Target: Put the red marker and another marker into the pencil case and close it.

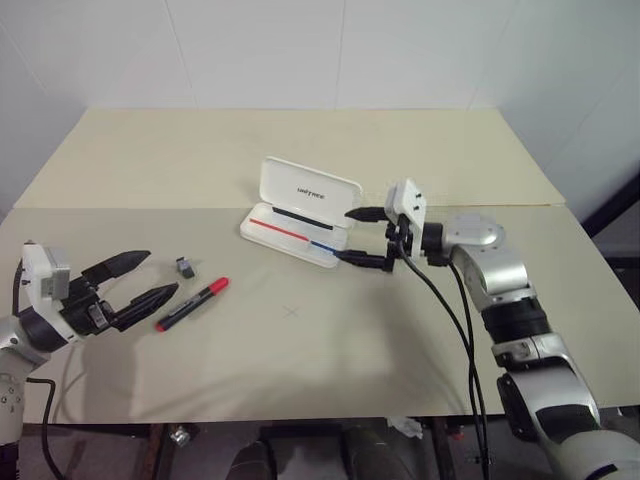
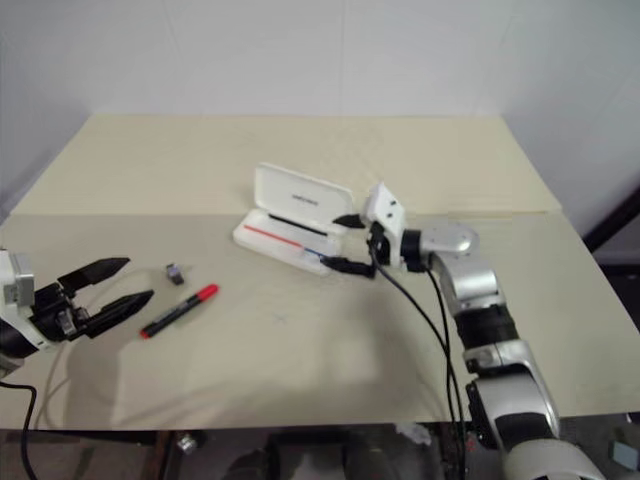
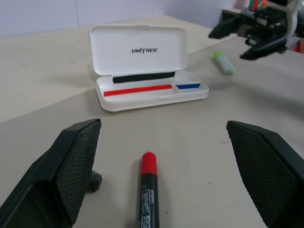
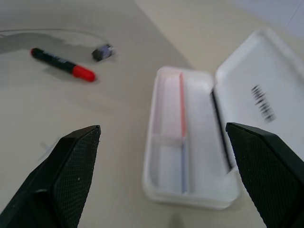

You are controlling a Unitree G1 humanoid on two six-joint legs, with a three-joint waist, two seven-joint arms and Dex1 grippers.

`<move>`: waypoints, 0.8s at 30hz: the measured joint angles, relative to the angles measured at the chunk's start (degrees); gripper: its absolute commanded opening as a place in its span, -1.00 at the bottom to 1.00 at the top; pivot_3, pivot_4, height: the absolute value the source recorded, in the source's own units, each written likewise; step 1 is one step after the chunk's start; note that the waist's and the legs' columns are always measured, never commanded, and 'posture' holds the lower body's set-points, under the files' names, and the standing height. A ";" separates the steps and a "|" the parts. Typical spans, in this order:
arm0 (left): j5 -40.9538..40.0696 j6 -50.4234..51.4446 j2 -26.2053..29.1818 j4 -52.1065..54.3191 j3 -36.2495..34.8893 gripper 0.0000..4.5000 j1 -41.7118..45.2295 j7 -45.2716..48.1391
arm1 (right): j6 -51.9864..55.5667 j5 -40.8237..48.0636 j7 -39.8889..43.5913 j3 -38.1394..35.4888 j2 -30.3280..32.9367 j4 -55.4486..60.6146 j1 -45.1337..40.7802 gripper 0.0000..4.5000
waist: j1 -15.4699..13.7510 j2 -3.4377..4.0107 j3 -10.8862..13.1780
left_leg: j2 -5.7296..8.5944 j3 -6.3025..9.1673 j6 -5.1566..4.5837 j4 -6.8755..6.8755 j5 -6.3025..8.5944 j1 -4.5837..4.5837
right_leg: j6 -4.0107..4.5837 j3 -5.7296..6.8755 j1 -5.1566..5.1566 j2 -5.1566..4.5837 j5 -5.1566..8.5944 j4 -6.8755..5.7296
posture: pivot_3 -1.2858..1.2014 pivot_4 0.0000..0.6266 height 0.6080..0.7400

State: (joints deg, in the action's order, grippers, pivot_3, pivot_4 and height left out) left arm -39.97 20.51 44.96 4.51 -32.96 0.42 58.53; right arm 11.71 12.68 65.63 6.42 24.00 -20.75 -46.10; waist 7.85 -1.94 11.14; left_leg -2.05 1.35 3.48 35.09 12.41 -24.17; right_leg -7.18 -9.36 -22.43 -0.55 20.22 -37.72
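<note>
Both hands gape wide and empty; the left hand (image 1: 140, 282) must next close on the red marker (image 1: 191, 304) for the open pencil case (image 1: 298, 212).

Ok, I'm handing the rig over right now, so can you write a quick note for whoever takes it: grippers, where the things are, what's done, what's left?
Left gripper: open, holding nothing, aimed at the red marker, which lies on the table just ahead of its fingertips.
Right gripper: open, holding nothing, beside the pencil case's right end.
Pencil case: open, lid up, no marker inside.
Green marker: on the table beyond the case, near the right gripper.
Small dark grey block: beside the red marker, not part of the job.
Done: case stands open.
Left: both markers in, then close the lid.
</note>
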 measured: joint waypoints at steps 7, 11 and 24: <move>-0.93 1.36 0.74 3.74 -3.18 1.00 -3.88 -0.38 | 0.83 0.31 -0.93 0.86 -3.90 0.37 -0.16 0.99 | 0.50 0.00 0.00 | -0.15 -0.02 0.01 -0.03 0.00 0.05 | 0.02 -0.03 -0.03 0.03 0.01 -0.04 | 0.03 -0.52 1.00; -1.45 2.03 0.59 4.54 -3.81 1.00 -5.68 -0.87 | 1.11 -0.02 -2.41 2.15 -5.29 2.35 -0.05 0.99 | 0.12 -0.02 0.00 | -0.23 0.05 0.06 -0.03 0.01 0.03 | 0.07 0.07 -0.02 0.02 0.04 -0.04 | 0.03 -0.52 1.00; -5.13 2.78 -4.57 13.90 -9.04 1.00 -12.90 -5.98 | 6.59 -7.51 -8.02 9.62 -8.96 -1.85 -4.51 0.99 | 0.05 -0.04 -0.01 | -0.50 0.15 0.20 -0.02 0.02 0.01 | 0.15 0.20 -0.04 0.02 0.06 -0.02 | 0.03 -0.52 1.00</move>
State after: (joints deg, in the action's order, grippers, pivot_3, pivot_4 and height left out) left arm -45.10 23.29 40.40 18.41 -42.00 -12.49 52.55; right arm 18.30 5.18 57.61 16.04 15.05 -22.60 -50.61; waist 7.90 -1.98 11.13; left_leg -2.55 1.50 3.68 35.07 12.43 -24.16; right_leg -7.03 -9.16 -22.47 -0.54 20.28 -37.74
